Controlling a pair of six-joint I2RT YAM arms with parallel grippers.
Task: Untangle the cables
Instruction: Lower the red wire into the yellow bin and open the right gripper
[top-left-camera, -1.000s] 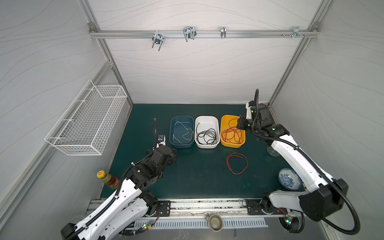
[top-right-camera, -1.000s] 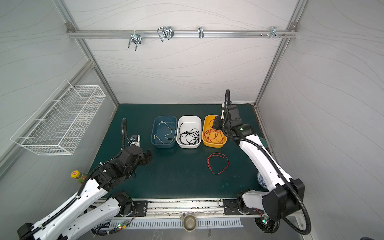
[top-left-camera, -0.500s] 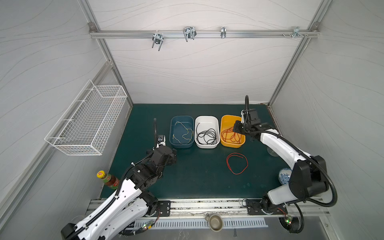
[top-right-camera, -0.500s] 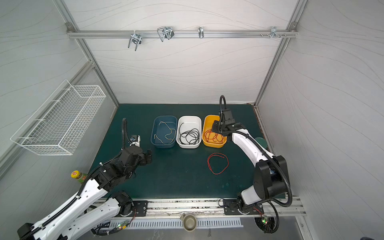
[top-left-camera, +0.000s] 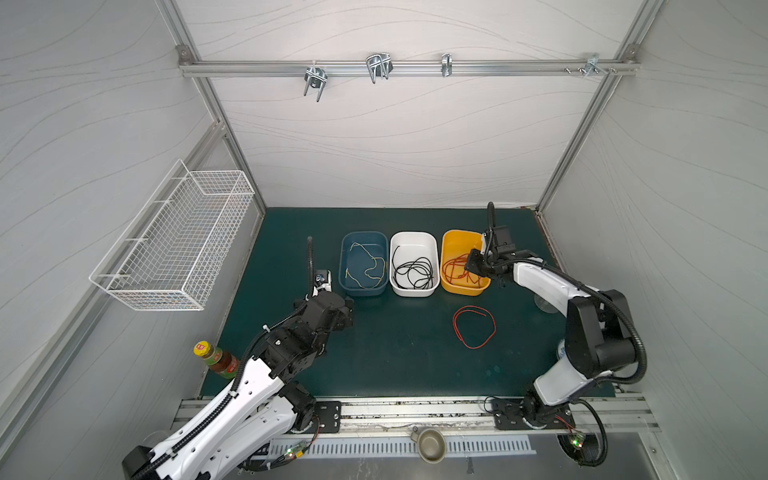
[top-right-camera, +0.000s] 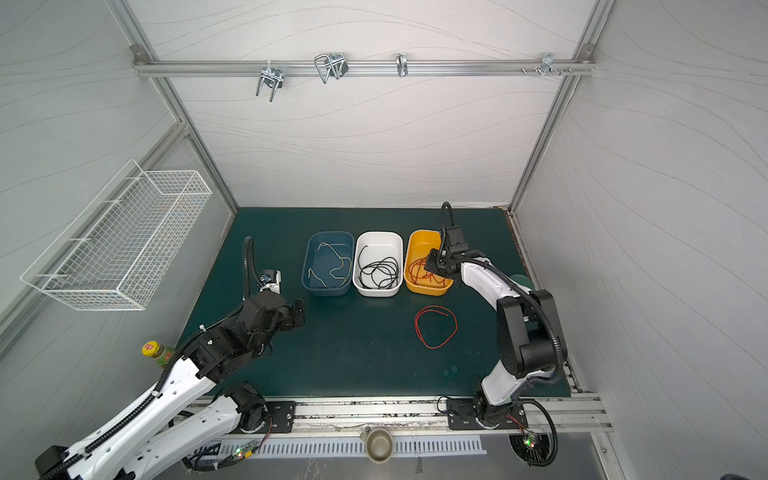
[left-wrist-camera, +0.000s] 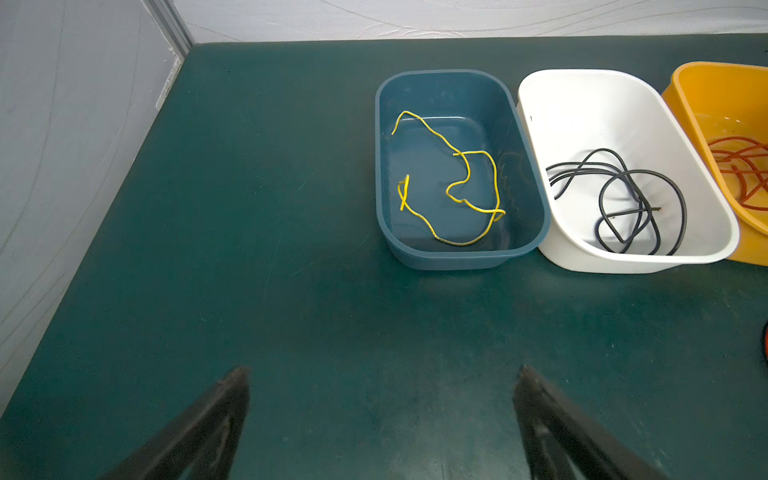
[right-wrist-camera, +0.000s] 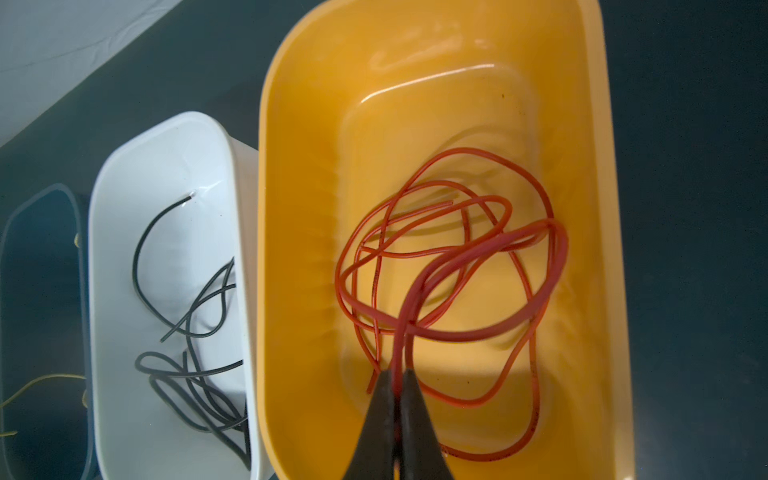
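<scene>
Three bins stand in a row at the back of the green mat. The blue bin holds a yellow cable, the white bin holds black cables, and the orange bin holds a tangle of red cables. Another red cable lies in a loop on the mat in front of the orange bin. My right gripper hangs over the orange bin, shut on a red cable. My left gripper is open and empty above bare mat, short of the blue bin.
A white wire basket hangs on the left wall. A sauce bottle stands at the mat's front left edge. A clear glass sits behind the right arm. A small metal cup rests on the front rail.
My right gripper has come down and leftward over the orange bin with the red cable, the arm folding back. The left arm has not moved.
</scene>
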